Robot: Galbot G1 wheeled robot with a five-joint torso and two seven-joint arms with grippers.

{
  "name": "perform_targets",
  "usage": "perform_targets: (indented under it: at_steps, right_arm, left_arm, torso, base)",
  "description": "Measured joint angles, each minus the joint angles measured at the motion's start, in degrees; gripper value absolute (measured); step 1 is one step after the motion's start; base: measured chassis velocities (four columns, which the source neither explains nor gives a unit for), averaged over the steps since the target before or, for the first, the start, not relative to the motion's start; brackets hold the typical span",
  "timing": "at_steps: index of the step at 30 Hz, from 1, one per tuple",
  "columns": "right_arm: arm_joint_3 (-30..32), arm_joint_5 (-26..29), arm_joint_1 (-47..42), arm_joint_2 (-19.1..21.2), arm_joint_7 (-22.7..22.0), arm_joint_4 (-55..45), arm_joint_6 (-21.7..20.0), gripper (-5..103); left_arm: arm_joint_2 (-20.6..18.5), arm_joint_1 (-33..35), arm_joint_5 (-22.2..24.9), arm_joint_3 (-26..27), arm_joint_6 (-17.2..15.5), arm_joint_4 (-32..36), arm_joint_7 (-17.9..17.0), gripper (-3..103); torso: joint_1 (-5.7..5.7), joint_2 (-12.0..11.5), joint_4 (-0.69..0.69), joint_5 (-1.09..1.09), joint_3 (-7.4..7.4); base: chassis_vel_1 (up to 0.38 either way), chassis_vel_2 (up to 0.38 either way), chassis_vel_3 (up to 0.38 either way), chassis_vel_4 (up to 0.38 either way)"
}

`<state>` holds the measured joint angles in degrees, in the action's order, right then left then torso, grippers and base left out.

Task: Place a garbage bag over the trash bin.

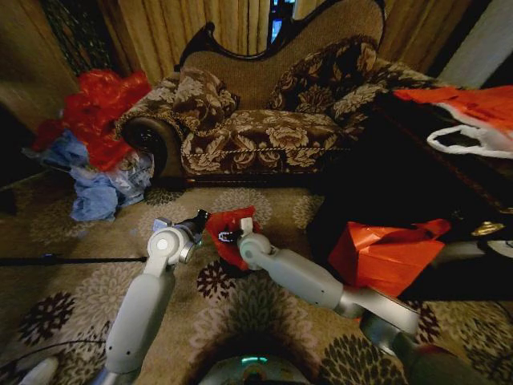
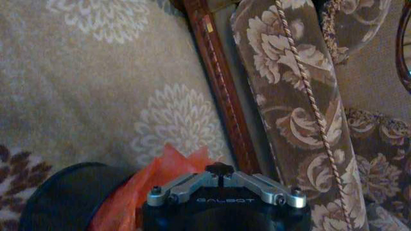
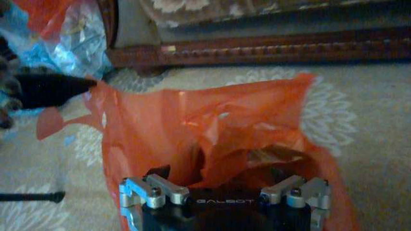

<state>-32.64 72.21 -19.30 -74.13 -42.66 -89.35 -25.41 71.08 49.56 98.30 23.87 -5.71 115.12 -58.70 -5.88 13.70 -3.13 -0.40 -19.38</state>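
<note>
Head view — garbage bag (image 1: pixel 228 227) over trash bin (image 2: pixel 64 197) | right gripper (image 3: pixel 224 185) spread inside bag | left gripper (image 2: pixel 222 180) pinching bag

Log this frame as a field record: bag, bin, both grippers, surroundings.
garbage bag: red, crinkled, hanging open in front of the right gripper, over the carpet
trash bin: black, round rim, on the carpet beside the bag, on the robot's side of it; bag not yet over the rim
left gripper: at the bag's edge, linkage folded in; grip on the bag not clear
right gripper: spread wide, bag plastic bunched between the fingers
sofa: floral, directly behind the work area
bag heap: red and blue, at the sofa's left end
</note>
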Motion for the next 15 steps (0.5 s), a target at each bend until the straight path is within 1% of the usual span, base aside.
perform_targets:
  at_steps: [1,3,4,7,9,11,12,15]
  right_arm:
    - [0.3,-0.5,-0.5,0.3,-0.1,-0.6,0.1,100]
    - [1.4,-3.4,-2.5,1.6,0.0,-2.5,1.0,100]
    - [1.4,-3.4,-2.5,1.6,0.0,-2.5,1.0,100]
    - [4.6,-8.4,-5.7,3.0,2.1,-4.4,1.4,100]
    - [5.3,-9.1,-6.3,3.2,2.6,-4.8,1.5,100]
    - [7.8,-10.2,-8.1,4.0,4.2,-5.9,1.7,100]
    - [7.8,-10.2,-8.1,4.0,4.2,-5.9,1.7,100]
    - [10.6,-10.5,-10.5,4.8,5.5,-6.8,2.0,100]
  left_arm:
    - [0.1,0.1,-0.1,0.1,0.0,-0.1,0.2,0]
    - [0.2,0.6,-0.7,0.3,0.2,-0.7,1.0,0]
    - [0.2,0.6,-0.7,0.3,0.2,-0.7,1.0,0]
    - [-0.4,1.8,-1.2,0.7,0.4,-0.6,1.4,0]
    - [-0.6,2.1,-1.1,0.9,0.4,-0.4,1.4,0]
    - [-1.0,3.0,-1.1,1.6,0.5,0.1,1.4,0]
    - [-1.0,3.0,-1.1,1.6,0.5,0.1,1.4,0]
    - [-1.2,4.2,-1.1,2.4,0.5,0.4,1.4,0]
  torso:
    - [0.00,0.0,0.00,0.00,0.00]
    - [0.00,0.0,0.00,0.01,0.00]
    - [0.00,0.0,0.00,0.01,0.00]
    - [0.00,0.0,0.00,0.00,0.00]
    - [0.00,0.0,0.01,0.00,0.00]
    - [0.00,0.0,0.01,0.00,0.00]
    - [0.00,0.0,0.01,0.00,0.00]
    - [0.00,0.0,0.00,-0.01,0.00]
  base:
    - [0.000,0.000,0.000,0.000]
    - [0.000,0.000,0.000,0.000]
    - [0.000,0.000,0.000,0.000]
    - [0.000,0.000,0.000,0.000]
    - [0.000,0.000,0.000,0.000]
    - [0.000,0.000,0.000,0.000]
    - [0.000,0.000,0.000,0.000]
    - [0.000,0.000,0.000,0.000]
